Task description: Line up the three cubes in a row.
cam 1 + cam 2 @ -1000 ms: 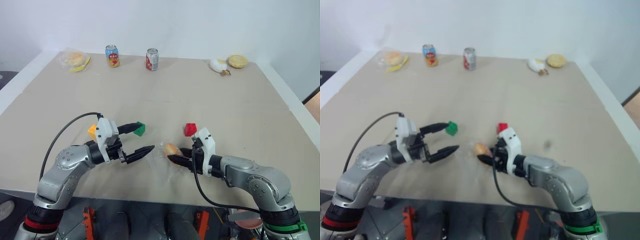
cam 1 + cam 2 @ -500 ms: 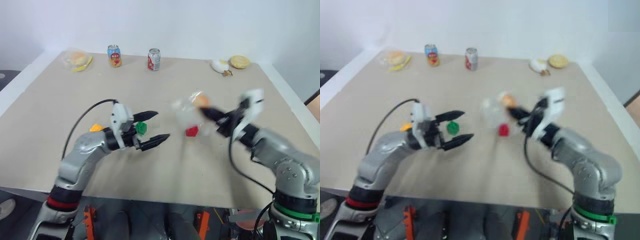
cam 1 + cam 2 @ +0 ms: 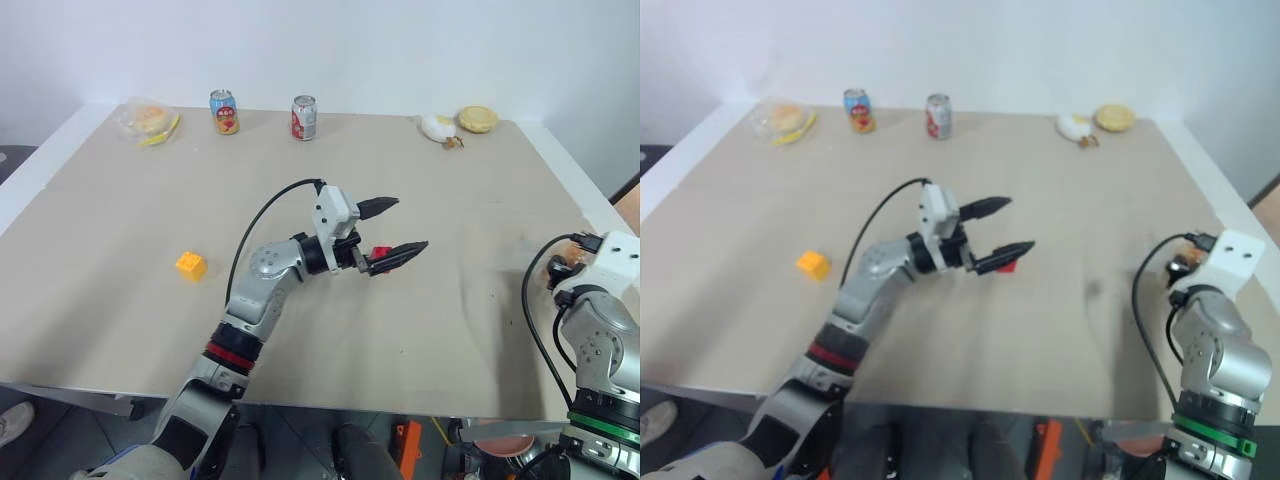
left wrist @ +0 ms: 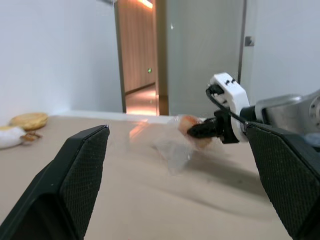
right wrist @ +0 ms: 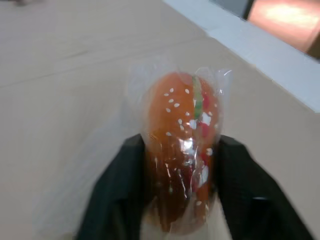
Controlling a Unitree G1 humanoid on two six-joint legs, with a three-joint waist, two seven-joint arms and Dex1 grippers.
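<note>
Table (image 3: 120, 330): pale tan top, near edge bare.

Right gripper (image 4: 199, 131): at the table's right edge, well apart from the cubes. Fingers pressed to both sides of a bagged burger (image 5: 180, 145), clear wrapper bunched around them. Judged to be clearing this item out of the working area.

Yellow-orange cube (image 3: 190, 266): on the left half of the table, alone, studs up, well apart from both grippers.

Left gripper (image 3: 395, 228): over mid-table, reaching across to the right, fingers spread to full width, nothing between them.

Red cube (image 3: 381, 252): on the table just beside and below the left gripper's lower finger, partly covered by it. Contact cannot be told.

Green cube: place cannot be told; possibly hidden behind the left arm.

Handling notes for the step in hand, as judgement: set the burger down at the edge, clear of the intended row, before letting go. Lower the right gripper so the fingers straddle the red cube on two flat sides, not the studs; close gently to avoid skidding it. Choose the row line with the yellow-orange cube's spot in mind.

Far edge: two cans (image 3: 224, 111) (image 3: 303, 117), a second bagged burger (image 3: 150, 118), a white item (image 3: 437, 128), a bun (image 3: 477, 120).
</note>
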